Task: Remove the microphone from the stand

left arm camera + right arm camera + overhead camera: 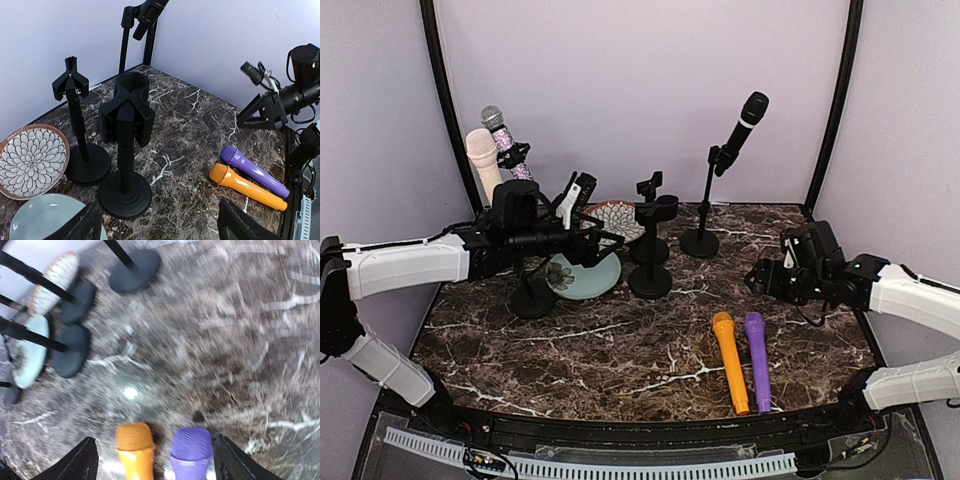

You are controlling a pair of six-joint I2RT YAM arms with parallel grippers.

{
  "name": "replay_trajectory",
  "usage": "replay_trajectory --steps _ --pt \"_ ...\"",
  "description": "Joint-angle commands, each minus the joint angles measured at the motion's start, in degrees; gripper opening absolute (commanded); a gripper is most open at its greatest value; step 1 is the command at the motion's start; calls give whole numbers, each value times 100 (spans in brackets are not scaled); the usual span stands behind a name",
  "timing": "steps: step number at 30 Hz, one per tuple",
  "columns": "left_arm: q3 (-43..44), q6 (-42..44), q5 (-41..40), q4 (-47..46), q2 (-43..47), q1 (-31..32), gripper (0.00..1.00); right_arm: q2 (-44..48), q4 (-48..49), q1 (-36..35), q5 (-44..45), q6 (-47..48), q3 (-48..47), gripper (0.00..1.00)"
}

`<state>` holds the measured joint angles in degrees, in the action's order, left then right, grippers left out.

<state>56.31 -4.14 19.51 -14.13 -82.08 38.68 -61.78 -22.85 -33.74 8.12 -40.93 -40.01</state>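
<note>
Nothing readable from where I stand: no lettering shows on the orange microphone [730, 362], the purple microphone [757, 360] or the stands [650, 282].

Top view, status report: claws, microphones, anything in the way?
Left claw open, empty. Right claw open, empty. Black microphone clipped in rear stand; orange microphone and purple microphone lie on table. Two empty stands near left claw.

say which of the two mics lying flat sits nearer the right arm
The purple microphone: it lies beside the orange microphone, on the side toward the right arm.
</note>
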Motion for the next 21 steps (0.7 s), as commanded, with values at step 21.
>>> replay_trajectory --steps 21 --pt "508 605 1561 1839 733 -647 83 -3380 5720 1088 -1280 1457 -1672 71"
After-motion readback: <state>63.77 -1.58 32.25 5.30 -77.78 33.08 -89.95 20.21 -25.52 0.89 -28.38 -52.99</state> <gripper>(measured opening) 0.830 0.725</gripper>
